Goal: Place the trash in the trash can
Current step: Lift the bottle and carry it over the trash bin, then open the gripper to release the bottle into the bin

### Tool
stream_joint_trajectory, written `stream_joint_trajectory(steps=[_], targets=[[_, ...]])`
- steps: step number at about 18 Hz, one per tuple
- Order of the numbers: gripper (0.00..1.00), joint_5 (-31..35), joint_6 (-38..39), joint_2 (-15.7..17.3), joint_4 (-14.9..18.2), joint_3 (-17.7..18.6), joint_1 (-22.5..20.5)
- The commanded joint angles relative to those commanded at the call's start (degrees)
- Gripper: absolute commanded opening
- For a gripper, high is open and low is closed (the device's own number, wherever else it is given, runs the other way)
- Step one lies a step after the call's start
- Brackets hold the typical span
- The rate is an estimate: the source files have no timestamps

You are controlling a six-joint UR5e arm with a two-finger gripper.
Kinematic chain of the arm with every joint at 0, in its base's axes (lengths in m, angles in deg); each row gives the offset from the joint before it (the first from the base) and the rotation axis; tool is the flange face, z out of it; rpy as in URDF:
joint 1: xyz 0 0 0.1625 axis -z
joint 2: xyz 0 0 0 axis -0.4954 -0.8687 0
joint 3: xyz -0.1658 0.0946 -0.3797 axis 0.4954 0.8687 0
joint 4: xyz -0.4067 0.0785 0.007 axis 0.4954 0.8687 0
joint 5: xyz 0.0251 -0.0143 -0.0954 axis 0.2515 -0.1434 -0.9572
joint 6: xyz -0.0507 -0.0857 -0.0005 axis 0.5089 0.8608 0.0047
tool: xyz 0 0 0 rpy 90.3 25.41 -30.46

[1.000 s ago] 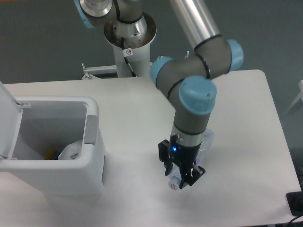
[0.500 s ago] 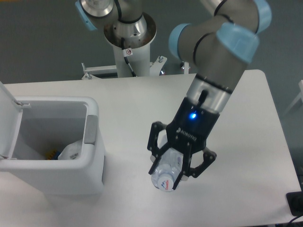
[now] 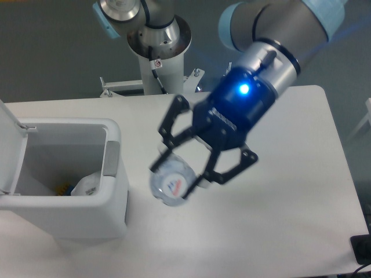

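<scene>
**Op A:** I have the end effector [image 3: 184, 174] clamped on the water bottle [image 3: 172, 180], raised off the table [image 3: 278, 220] over its middle. The bottle's end faces the camera, so it blurs; I can't tell how deep the fingers [image 3: 167, 124] sit on it.

**Op B:** Where's the trash can [image 3: 87, 217]?

**Op A:** Front-left corner of the table, lid [image 3: 10, 147] swung up on its far left side, mouth open. A crumpled wrapper [image 3: 87, 186] lies inside already, with something blue and yellow beside it I can't identify. Bottle is between the can's right wall and the table's middle, near but apart.

**Op B:** Risks?

**Op A:** My judgement: thin clear plastic, slick and easily squashed, could slip or twist in the grip. It hangs high; crossing too low could clip the rim by the grey panel [image 3: 111, 157]. Letting go early drops it on the table.
</scene>
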Motion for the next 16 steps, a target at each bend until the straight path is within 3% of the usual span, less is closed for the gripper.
stream_joint_trajectory(steps=[6, 11, 16], targets=[[0.28, -1.8, -0.5, 0.8, -0.2, 2.0, 7.0], [0.35, -1.3, -8.2, 0.9, -2.9, 8.9, 8.2], [0.82, -1.1, -10.2, 0.9, -3.0, 11.4, 8.7]])
